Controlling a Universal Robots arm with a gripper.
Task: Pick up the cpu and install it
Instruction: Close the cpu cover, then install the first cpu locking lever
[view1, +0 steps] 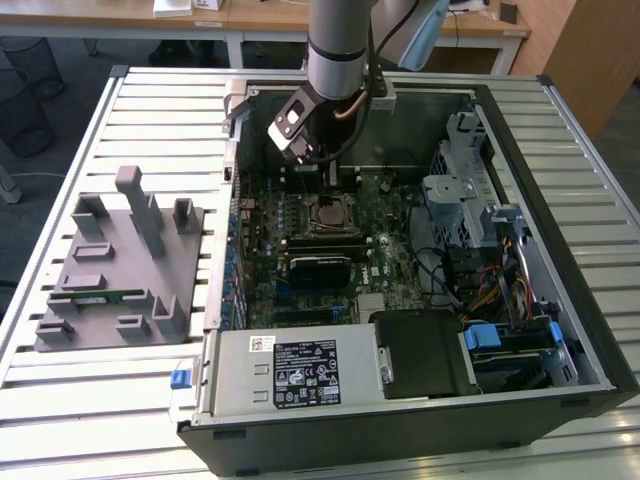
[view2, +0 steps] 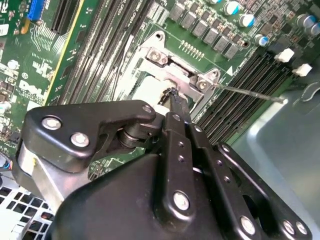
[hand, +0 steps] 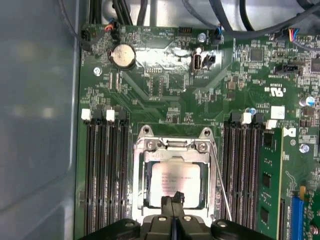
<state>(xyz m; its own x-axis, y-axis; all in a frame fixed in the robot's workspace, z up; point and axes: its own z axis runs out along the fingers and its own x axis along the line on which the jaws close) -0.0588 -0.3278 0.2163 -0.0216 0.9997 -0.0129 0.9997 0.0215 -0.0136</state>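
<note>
A slatted worktop (view1: 90, 420) is seen carrying an open computer case (view1: 400, 435), with a grey moulded fixture (view1: 120, 290) set beside it toward the exterior view's left. Inside the case a green motherboard (view1: 390, 250) is laid flat, and a metal power supply box (view1: 290, 370) is mounted along the case's near edge. The robot arm (view1: 340, 45) is lowered from above into the case, over the middle of the board. In the first wrist view a metal socket frame (hand: 175, 145) is shown between two banks of black memory slots (hand: 102, 170). The cpu (hand: 175, 180) is seated flat and square inside this socket, its pale top facing up; it is also seen in the second wrist view (view2: 150, 90). The end effector (hand: 172, 201) is placed directly over the cpu's edge, with its fingertips (view2: 173, 102) pressed together and nothing held between them. A thin wire lever (hand: 220, 182) is seen slanting beside the socket.
</note>
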